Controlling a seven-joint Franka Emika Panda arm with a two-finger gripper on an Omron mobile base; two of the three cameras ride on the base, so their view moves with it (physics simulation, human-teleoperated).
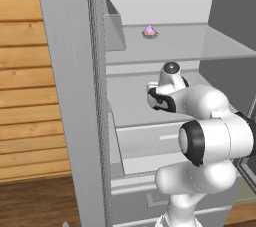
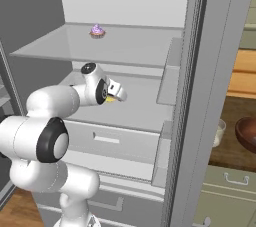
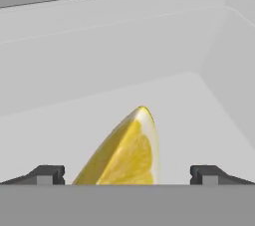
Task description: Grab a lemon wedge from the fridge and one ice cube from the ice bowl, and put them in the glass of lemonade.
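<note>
a: where's the lemon wedge (image 3: 124, 153) right now?

b: lying on the lower shelf (image 2: 135, 108) inside the open fridge (image 1: 70, 96), right in front of the gripper (image 3: 127, 174). in the hand view it sits between the two finger tips, a little nearer the left one, with clear gaps on both sides. from the right base view a sliver of yellow peeks out beside the gripper.

a: so the gripper isn't holding it?

b: no, it's released, jaws spread wide, nothing pinched yet. i'd judge this as the final approach to the grasp.

a: how should it go about it?

b: go a touch deeper so the pads meet the wedge's thick middle, not its thin pointed tip. shift slightly to centre it, then close gently; a small slick piece like this could well squirt out or tip over if one finger arrives first.

a: anything to avoid?

b: the shelf above, with the cupcake (image 1: 150, 32), is near the wrist, so lift only a little and pull straight back out. the ice bowl (image 2: 247, 135) and the glass of lemonade (image 2: 218, 133) wait outside, past the fridge wall to the right.
</note>
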